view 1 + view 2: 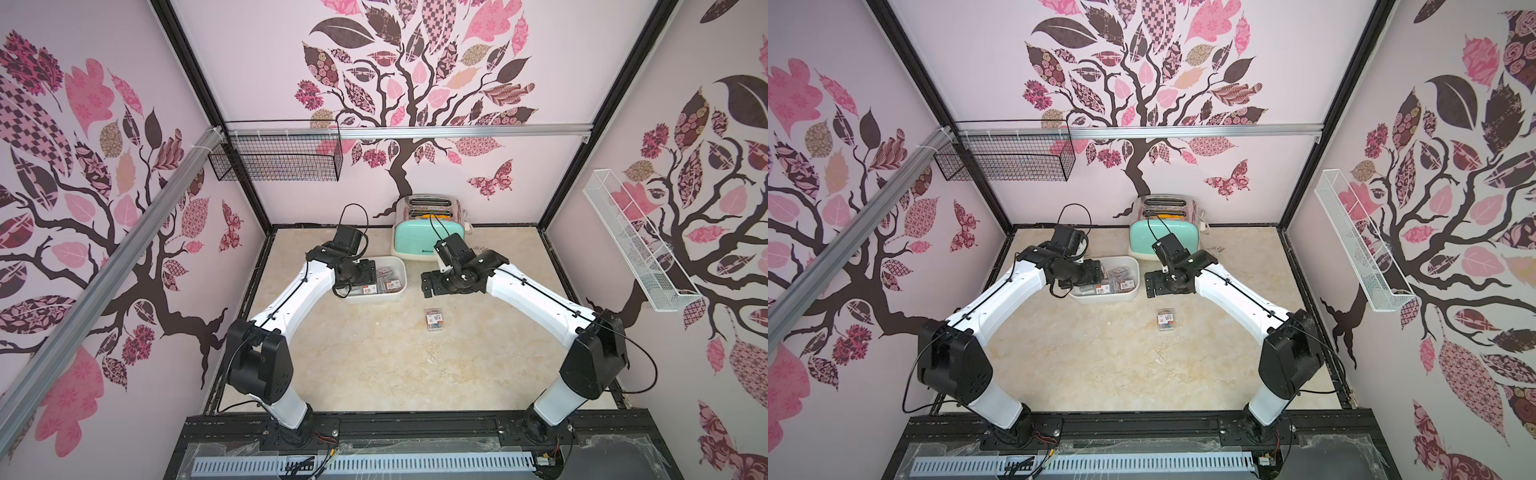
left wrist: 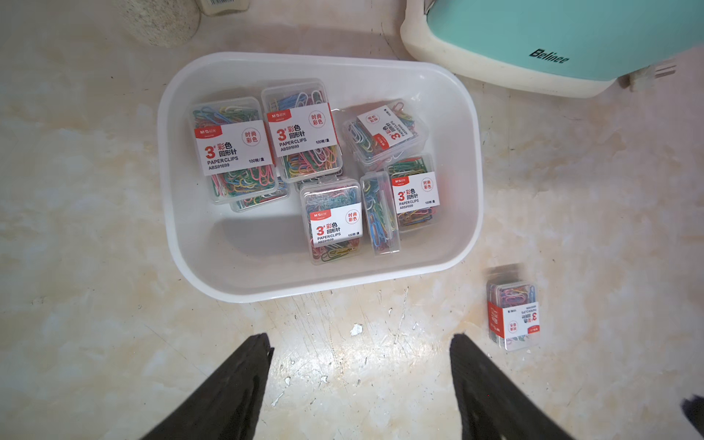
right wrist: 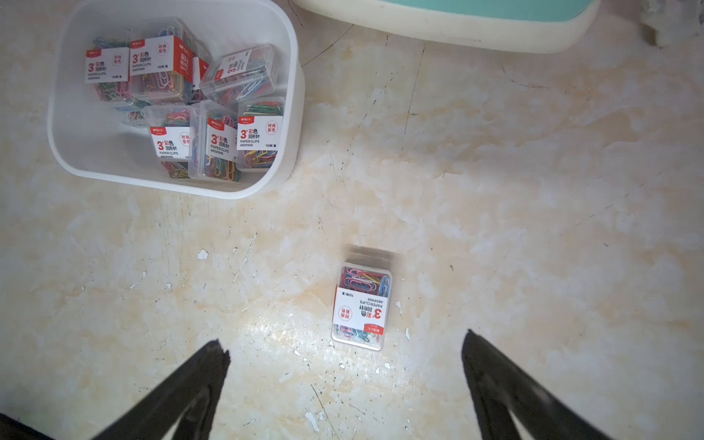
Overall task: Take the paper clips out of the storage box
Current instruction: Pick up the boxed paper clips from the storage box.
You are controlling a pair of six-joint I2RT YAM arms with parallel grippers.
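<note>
The storage box (image 1: 404, 278) is a white tub in front of the toaster, also seen in the wrist views (image 2: 247, 244) (image 3: 99, 144). Several clear cases of paper clips (image 2: 232, 148) lie in it, some stacked or on edge. One more case (image 1: 434, 319) (image 3: 361, 304) lies flat on the table outside the tub, to its right and nearer the front. My left gripper (image 2: 362, 339) hangs open and empty above the tub's left part (image 1: 363, 276). Open and empty too, my right gripper (image 3: 344, 339) hovers right of the tub (image 1: 430, 284), above the table beside the lone case.
A mint-green toaster (image 1: 419, 232) stands against the back wall, just behind the tub and the right gripper. A black wire basket (image 1: 278, 158) hangs on the back wall at the left. On the right wall is a white wire basket (image 1: 636, 245).
</note>
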